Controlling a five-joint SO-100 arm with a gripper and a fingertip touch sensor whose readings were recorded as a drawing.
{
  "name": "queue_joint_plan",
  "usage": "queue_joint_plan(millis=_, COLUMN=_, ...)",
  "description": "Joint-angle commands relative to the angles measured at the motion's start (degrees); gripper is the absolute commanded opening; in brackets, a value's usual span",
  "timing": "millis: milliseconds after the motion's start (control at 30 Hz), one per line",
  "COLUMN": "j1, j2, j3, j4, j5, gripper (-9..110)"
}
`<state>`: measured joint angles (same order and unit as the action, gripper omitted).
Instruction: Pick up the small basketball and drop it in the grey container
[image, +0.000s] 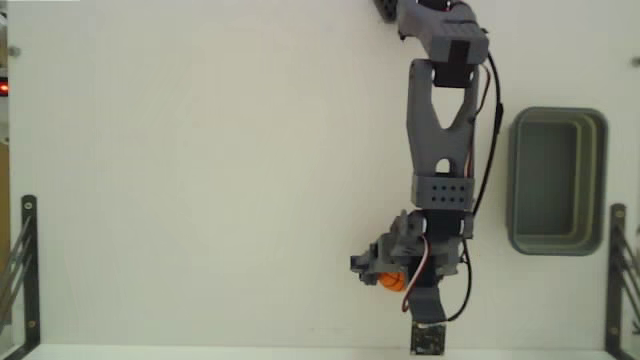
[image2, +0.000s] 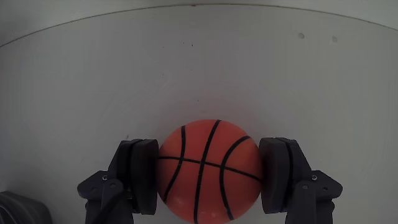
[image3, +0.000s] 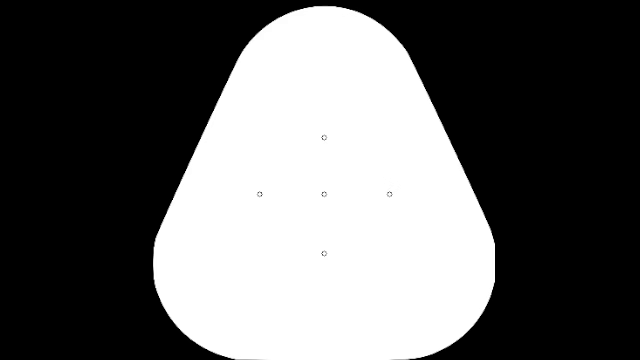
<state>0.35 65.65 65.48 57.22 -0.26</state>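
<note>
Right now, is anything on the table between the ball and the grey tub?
Nothing visible. The gripper is shut on the small basketball, and only bare white table lies between it and the grey container, apart from the arm's own links.

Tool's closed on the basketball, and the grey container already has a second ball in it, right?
Not quite. The tool does have its pads against the basketball, as the wrist view shows, but the fixed view shows the grey container empty, with no second ball in it.

A grey robot arm

The arm (image: 440, 120) is grey plastic with a black cable (image: 492, 140) along it, small holes, and a dark gripper (image2: 208, 177) with thick fingers (image2: 144, 174).
</note>
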Motion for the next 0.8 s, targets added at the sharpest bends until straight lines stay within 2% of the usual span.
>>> queue_joint_plan(millis=0, j1=-0.4, j2=2.4, j3=0.1, j4=-0.3, j5=0.3, gripper=96)
queue_joint_plan(millis=767, j1=-0.4, j2=2.4, j3=0.1, j4=-0.3, j5=0.3, gripper=90)
